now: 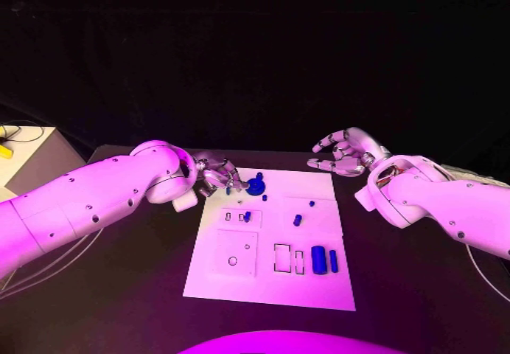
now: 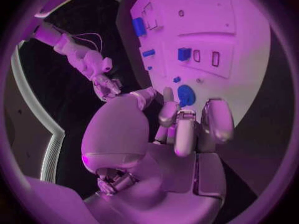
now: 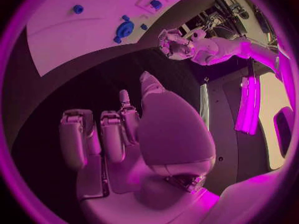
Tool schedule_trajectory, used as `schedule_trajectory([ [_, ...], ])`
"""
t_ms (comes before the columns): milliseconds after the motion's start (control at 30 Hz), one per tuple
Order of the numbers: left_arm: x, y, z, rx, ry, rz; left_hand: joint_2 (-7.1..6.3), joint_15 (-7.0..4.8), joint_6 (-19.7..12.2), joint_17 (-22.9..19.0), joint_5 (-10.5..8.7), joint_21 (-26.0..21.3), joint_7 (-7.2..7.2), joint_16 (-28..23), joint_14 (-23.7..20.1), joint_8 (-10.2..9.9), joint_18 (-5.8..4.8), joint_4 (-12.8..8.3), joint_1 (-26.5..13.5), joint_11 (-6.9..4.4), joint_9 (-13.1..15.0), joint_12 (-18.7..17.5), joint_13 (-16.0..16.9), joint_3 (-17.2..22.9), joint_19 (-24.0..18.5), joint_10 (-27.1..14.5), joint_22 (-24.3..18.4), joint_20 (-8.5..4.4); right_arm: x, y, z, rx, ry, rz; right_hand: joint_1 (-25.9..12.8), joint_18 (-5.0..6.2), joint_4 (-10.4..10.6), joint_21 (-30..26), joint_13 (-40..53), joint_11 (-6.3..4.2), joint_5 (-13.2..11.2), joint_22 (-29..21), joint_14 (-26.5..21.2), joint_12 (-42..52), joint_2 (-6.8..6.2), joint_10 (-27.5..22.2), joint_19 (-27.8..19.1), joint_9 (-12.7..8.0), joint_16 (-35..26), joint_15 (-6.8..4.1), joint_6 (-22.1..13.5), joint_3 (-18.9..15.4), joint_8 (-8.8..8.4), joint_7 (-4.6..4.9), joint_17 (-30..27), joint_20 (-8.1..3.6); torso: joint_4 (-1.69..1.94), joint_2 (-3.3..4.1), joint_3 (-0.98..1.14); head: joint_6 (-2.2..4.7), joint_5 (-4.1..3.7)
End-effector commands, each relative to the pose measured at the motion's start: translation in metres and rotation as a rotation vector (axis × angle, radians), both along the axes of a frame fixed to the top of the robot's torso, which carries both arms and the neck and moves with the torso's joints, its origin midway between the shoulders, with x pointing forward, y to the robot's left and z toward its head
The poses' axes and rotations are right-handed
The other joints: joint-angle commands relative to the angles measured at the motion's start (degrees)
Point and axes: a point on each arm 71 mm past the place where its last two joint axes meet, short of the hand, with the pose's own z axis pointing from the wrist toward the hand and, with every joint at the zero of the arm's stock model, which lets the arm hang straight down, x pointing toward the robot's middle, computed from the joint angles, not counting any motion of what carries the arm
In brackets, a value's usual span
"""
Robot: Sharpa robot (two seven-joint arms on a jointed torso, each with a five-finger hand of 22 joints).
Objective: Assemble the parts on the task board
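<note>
**Two hands at the far edge of the board, parts spread across it**

The black table (image 1: 127,295) fills the lower half of the head view, and behind it the room is dark. A pale cabinet (image 1: 26,158) stands at the left edge of the frame, with a thin cable looping across its top.

The white task board (image 1: 274,243) lies lengthwise in the middle of the table, running from the centre of the frame down toward the bottom. It carries several outlined rectangular recesses and small holes.

The left hand (image 1: 216,177) sits at the board's upper left corner, fingers curled in near a round blue gear-like part (image 1: 255,186); the left wrist view shows the fingertips (image 2: 187,134) just beside that part, but whether they grip it cannot be told.

The right hand (image 1: 346,153) hovers above the table just past the board's upper right corner, fingers curled inward and holding nothing.

Two upright blue blocks (image 1: 324,260) stand side by side at the board's lower right. Smaller blue pieces (image 1: 298,219) dot its middle.
</note>
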Motion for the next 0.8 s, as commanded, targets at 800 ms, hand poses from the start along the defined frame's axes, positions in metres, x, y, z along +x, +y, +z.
schedule_trajectory([
  [800,0.007,-0.046,-0.018,0.456,0.169,-0.168,-0.50,0.64,-3.78,10.48,-0.05,-1.41,0.98,-1.13,4.15,0.20,-0.27,0.32,-8.97,0.90,5.36,-3.60,-5.87,-5.98,-1.66,-5.69,-2.72,0.33,0.014,-0.018,-0.001,0.026,0.059,-0.033,-1.88,0.83,0.16,-0.56,5.80,-0.23,-0.18,12.08,5.84,-0.36,0.02,-0.13,4.21,0.14,-0.35,-0.25,-1.02,-0.49,0.27,0.16,14.21,-0.40,0.03,0.15,0.32,-1.15,0.20],
])
